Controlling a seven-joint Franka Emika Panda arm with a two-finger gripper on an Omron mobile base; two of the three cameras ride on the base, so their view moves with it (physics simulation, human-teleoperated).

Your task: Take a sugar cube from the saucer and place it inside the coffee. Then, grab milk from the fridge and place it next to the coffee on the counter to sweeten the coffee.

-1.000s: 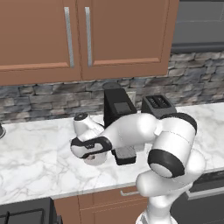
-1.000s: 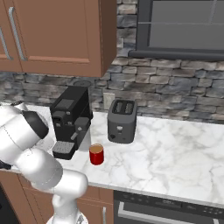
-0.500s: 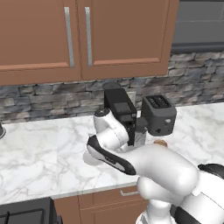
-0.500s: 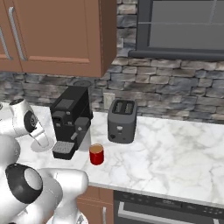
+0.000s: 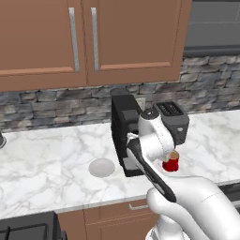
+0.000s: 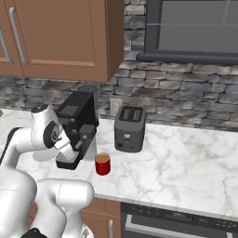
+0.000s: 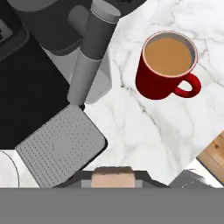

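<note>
Sugar cube (image 7: 114, 178) sits clamped in the pincer (image 7: 114, 180), above counter (image 7: 144, 127) near coffee (image 7: 168, 65).

The tan sugar cube (image 7: 114, 177) sits pinched in the end effector (image 7: 114, 178), above the counter (image 7: 144, 131) near the red coffee (image 7: 168, 65).

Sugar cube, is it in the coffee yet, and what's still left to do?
Not yet. The hand view shows the sugar cube pinched in the claw, short of the coffee, whose brown surface is bare. The saucer on the counter carries no cube, so the pickup looks done. In hand: carrying the cube toward the cup. Left: drop it in, then fetch the milk and set it beside the cup.
</note>
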